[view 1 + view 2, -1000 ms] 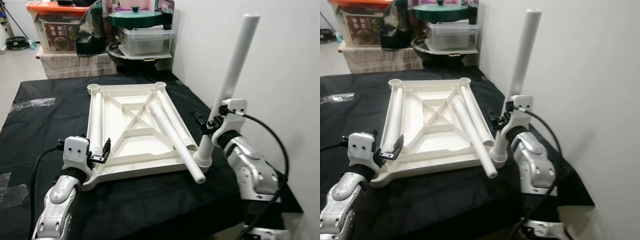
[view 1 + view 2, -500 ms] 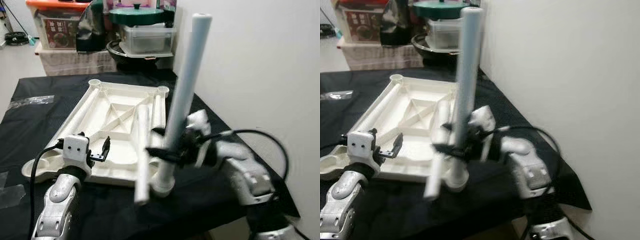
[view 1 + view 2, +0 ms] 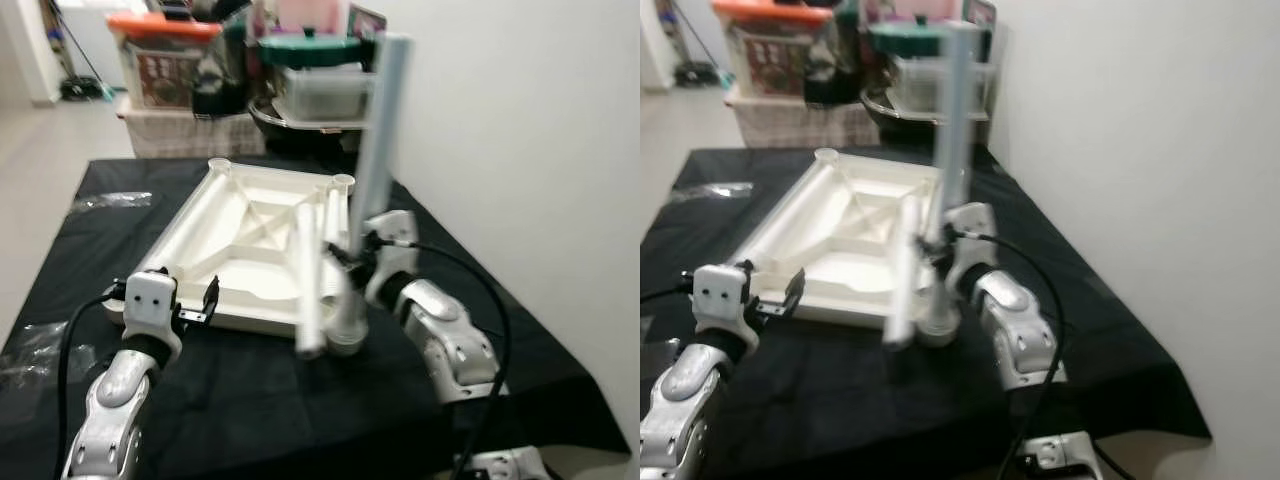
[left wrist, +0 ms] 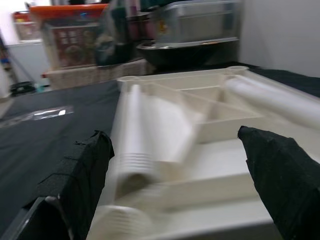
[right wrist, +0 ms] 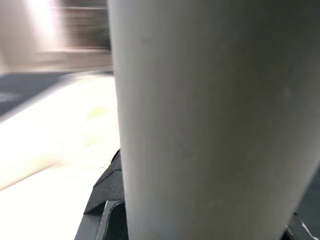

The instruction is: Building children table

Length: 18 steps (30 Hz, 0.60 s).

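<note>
Swung leftward, tabletop nears the cloth edge — right fingers clamp the upright leg, left fingers gape empty.

Right gripper blurred behind upright leg; fingers closed on the leg. Loose leg smeared by motion near desk front edge. Stacked containers behind far edge indistinct.

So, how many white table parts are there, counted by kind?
Table top: 1
Upright leg, held in the right gripper: 1
Lying legs: 3
Total: 5
</note>
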{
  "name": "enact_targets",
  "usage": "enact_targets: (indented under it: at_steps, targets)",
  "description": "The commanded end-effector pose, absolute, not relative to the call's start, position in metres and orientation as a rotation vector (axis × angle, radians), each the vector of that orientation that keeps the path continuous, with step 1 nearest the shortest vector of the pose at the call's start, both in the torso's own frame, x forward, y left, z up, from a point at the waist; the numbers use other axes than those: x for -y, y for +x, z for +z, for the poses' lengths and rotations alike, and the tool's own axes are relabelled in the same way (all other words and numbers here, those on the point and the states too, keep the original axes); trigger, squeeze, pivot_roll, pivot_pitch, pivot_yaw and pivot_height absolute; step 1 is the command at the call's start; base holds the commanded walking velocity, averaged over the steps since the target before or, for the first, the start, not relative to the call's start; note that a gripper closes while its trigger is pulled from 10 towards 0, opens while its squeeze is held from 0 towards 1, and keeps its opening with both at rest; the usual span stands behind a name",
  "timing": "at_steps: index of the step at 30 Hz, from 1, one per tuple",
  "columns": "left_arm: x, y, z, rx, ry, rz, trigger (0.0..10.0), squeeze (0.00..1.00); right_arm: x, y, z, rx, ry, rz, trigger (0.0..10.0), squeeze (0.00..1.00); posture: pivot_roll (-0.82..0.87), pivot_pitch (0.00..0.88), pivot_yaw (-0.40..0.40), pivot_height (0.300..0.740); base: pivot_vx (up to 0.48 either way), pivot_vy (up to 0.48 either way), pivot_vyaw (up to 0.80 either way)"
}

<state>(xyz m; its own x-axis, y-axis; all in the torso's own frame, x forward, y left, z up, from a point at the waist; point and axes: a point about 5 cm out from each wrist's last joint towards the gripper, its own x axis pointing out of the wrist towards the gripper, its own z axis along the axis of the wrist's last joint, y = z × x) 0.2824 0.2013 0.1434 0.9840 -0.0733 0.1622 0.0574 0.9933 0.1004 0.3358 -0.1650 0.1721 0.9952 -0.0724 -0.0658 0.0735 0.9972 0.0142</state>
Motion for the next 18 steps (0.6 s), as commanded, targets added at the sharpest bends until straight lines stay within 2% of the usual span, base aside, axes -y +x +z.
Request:
enact_targets:
  at_steps: [1, 4, 5, 6, 7, 8, 9, 10, 11, 12, 17, 18]
  targets:
    - [-0.198, 0.284, 0.139, 0.15, 0.104, -0.084, 10.0, 0.0, 0.199, 0.317, 0.143, -0.219, -0.053, -0.356, 0.0, 0.0, 0.03, 0.0, -0.075, 0.74, 0.0, 0.0, 0.0]
    - [-0.197, 0.285, 0.139, 0.147, 0.103, -0.093, 10.0, 0.0, 0.188, 0.312, 0.158, -0.16, -0.024, -0.382, 0.0, 0.0, 0.02, 0.0, -0.07, 0.74, 0.0, 0.0, 0.0]
    - [-0.196, 0.286, 0.139, 0.147, 0.103, -0.097, 10.0, 0.0, 0.174, 0.314, 0.165, -0.138, -0.004, -0.308, 0.6, 0.0, 0.02, 0.0, -0.07, 0.74, 0.0, 0.0, 0.0]
    - [-0.196, 0.286, 0.139, 0.147, 0.103, -0.097, 10.0, 0.0, 0.174, 0.314, 0.165, -0.138, -0.004, -0.308, 0.6, 0.0, 0.02, 0.0, -0.07, 0.74, 0.0, 0.0, 0.0]
    - [-0.195, 0.287, 0.139, 0.147, 0.102, -0.1, 10.0, 0.0, 0.157, 0.319, 0.17, -0.128, -0.004, -0.194, 4.7, 0.0, 0.02, 0.0, -0.073, 0.74, 0.0, 0.0, 0.0]
    - [-0.195, 0.287, 0.139, 0.147, 0.102, -0.1, 10.0, 0.0, 0.157, 0.319, 0.17, -0.128, -0.004, -0.194, 4.7, 0.0, 0.02, 0.0, -0.073, 0.74, 0.0, 0.0, 0.0]
    - [-0.194, 0.287, 0.139, 0.148, 0.102, -0.101, 10.0, 0.0, 0.142, 0.322, 0.172, -0.132, 0.003, -0.112, 10.0, 0.0, 0.02, 0.0, -0.075, 0.74, 0.0, 0.0, 0.0]
    - [-0.194, 0.287, 0.139, 0.148, 0.102, -0.101, 10.0, 0.0, 0.142, 0.322, 0.172, -0.132, 0.003, -0.112, 10.0, 0.0, 0.02, 0.0, -0.075, 0.74, 0.0, 0.0, 0.0]
    - [-0.194, 0.288, 0.14, 0.15, 0.101, -0.1, 10.0, 0.0, 0.126, 0.326, 0.175, -0.118, 0.016, 0.011, 10.0, 0.0, 0.02, 0.0, -0.078, 0.74, 0.0, 0.0, 0.0]
    - [-0.195, 0.287, 0.14, 0.151, 0.101, -0.097, 10.0, 0.0, 0.122, 0.331, 0.181, -0.08, 0.05, 0.105, 10.0, 1.0, 0.03, 0.0, -0.085, 0.74, 0.0, 0.0, 0.0]
    - [-0.195, 0.287, 0.139, 0.151, 0.101, -0.094, 10.0, 0.0, 0.122, 0.335, 0.186, -0.061, 0.101, 0.147, 10.0, 1.0, 0.03, 0.0, -0.085, 0.74, 0.0, 0.0, 0.0]
    - [-0.197, 0.285, 0.139, 0.15, 0.102, -0.087, 10.0, 0.0, 0.119, 0.34, 0.197, -0.029, 0.159, 0.308, 10.0, 0.0, 0.04, 0.0, -0.093, 0.74, 0.0, 0.0, 0.0]
